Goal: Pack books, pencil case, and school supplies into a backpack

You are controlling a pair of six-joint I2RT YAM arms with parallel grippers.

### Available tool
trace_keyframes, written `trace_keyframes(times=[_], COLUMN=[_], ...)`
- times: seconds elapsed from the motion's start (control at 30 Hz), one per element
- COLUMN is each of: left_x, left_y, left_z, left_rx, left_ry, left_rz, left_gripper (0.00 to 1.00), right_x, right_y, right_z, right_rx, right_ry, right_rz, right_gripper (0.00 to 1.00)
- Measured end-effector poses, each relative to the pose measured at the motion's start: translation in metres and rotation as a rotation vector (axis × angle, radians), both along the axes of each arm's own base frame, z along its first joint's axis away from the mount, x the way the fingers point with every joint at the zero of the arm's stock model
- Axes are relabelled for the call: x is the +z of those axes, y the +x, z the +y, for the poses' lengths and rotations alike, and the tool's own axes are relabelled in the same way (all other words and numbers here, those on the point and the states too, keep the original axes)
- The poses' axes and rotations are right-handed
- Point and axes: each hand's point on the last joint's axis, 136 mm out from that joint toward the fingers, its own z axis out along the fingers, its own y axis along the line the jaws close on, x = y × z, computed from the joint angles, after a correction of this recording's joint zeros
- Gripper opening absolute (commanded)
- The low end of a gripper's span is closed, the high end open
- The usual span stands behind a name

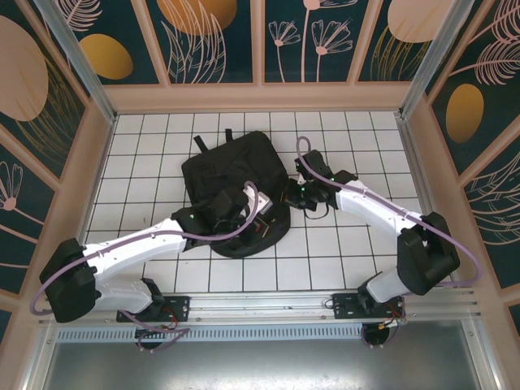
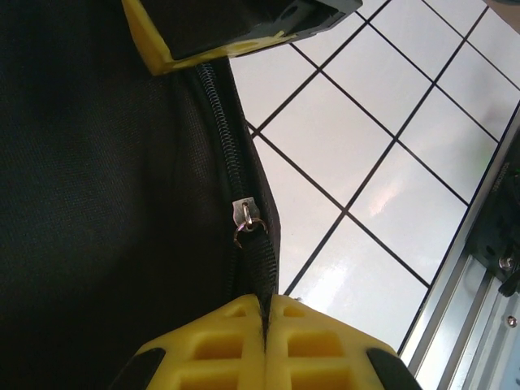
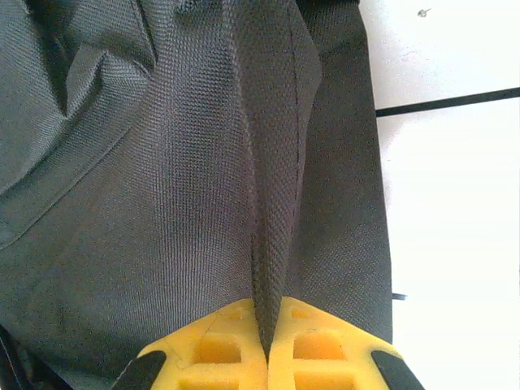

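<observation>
Backpack [image 1: 231, 166], black and soft, lies flat in the middle of the white tiled table [image 1: 349, 252], with both arms reaching in to its near right edge; left gripper [image 2: 265, 309] has its yellow pads pressed together on the fabric strip running beside the zip [image 2: 218, 122], and the metal slider [image 2: 247, 215] sits just beyond the pads, untouched; right gripper [image 3: 268, 325] is likewise closed, pinching up a ridge of the bag's cloth near its side edge, white table just beside it. By my reading the step in hand concerns the zip, with both grippers holding the bag's edge taut; whether the opening is being undone or done up I cannot tell from here. Any next move calls for one gripper to keep the cloth tense while the other lets go and takes the small slider ring, which looks fiddly to catch; slack fabric would likely make the zip jam.
</observation>
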Motion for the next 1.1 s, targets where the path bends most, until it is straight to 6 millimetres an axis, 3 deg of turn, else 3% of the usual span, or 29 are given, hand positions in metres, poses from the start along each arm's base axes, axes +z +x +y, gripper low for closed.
trace_keyframes(times=[0.6, 0.73, 0.83, 0.97, 1.1], left_x=[-0.006, -0.010, -0.010, -0.014, -0.017], left_y=[-0.020, -0.021, -0.020, -0.020, -0.018], left_z=[0.030, 0.032, 0.032, 0.030, 0.021], left_rx=[0.037, 0.042, 0.044, 0.043, 0.032], left_ry=[0.006, 0.011, 0.011, 0.015, 0.007], left_rz=[0.037, 0.044, 0.043, 0.058, 0.073], left_gripper=[0.00, 0.00, 0.00, 0.00, 0.00], right_x=[0.000, -0.004, -0.003, 0.007, 0.017], right_y=[0.047, 0.061, 0.075, 0.093, 0.093], right_z=[-0.040, -0.046, -0.046, -0.051, -0.055], right_rx=[-0.019, -0.026, -0.036, -0.081, -0.107], right_ry=[-0.163, -0.194, -0.215, -0.201, -0.184], right_rz=[-0.062, -0.055, -0.073, -0.127, -0.169], right_gripper=[0.00, 0.11, 0.35, 0.59, 0.71])
